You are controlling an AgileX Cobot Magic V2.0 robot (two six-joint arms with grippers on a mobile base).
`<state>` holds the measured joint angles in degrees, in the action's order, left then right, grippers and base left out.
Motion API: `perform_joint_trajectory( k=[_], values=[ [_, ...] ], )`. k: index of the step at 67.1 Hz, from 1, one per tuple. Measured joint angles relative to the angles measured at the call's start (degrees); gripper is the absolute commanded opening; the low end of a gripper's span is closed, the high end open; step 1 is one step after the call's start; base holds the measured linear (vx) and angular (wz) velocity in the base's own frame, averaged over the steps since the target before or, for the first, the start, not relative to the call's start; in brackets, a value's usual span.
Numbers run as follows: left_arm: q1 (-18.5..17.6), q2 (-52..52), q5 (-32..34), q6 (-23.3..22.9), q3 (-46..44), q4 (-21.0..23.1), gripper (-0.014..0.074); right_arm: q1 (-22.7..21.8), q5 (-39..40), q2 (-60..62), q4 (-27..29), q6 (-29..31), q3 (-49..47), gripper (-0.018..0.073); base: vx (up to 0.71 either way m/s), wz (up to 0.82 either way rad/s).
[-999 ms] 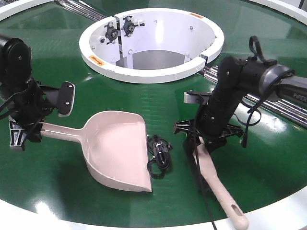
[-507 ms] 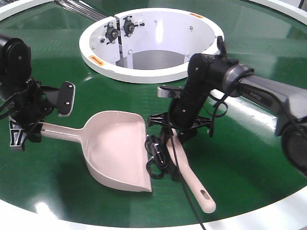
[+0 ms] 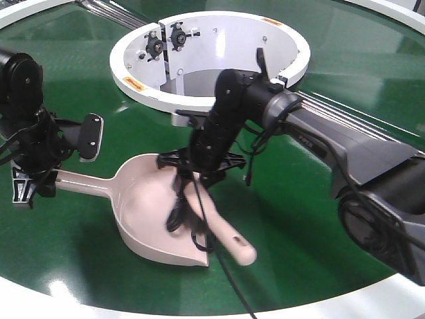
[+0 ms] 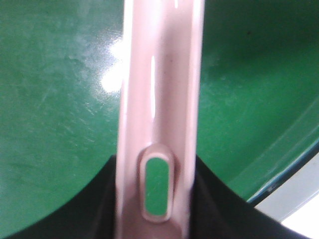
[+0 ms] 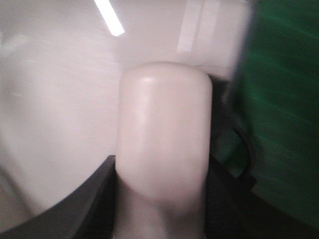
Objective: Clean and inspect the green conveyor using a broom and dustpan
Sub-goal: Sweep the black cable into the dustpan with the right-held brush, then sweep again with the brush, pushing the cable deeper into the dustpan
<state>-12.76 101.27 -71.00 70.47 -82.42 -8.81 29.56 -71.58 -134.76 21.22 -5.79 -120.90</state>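
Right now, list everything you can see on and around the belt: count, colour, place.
green conveyor: one, glossy dark green, ring filling the view
white hub: one, white, centre of the ring
outer rim: one, white, along the near edge
metal rollers: number unclear, silver, in the seam right of the hub
dustpan: one, pale pink-beige, on the belt in front of the hub
broom: one, pale beige, head over the dustpan's mouth
black cable: one tangle, black, in the dustpan's mouth by the broom
left gripper: one, black, shut on the dustpan's handle
right gripper: one, black, shut on the broom
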Motion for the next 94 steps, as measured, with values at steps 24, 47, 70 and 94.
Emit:
perform_joint_trajectory(
  k=[24,47,70,94],
  values=[
    [0.00,0.00,0.00,0.00,0.00,0.10,-0.0006,1.86,0.54,-0.25,2.73,-1.48,-5.24,-0.0003,0.00,0.00],
    [0.00,0.00,0.00,-0.09,0.00,0.21,-0.0006,1.86,0.37,4.60,-4.89,-1.83,-5.24,-0.0003,0.00,0.00],
    [0.00,0.00,0.00,-0.16,0.00,0.22,-0.0006,0.03,0.17,8.10,-8.77,-1.83,-4.62,-0.0003,0.00,0.00],
    [0.00,0.00,0.00,-0.16,0.00,0.27,-0.0006,-4.01,0.26,16.39,-10.61,-0.63,14.55,-0.0003,0.00,0.00]
  ],
)
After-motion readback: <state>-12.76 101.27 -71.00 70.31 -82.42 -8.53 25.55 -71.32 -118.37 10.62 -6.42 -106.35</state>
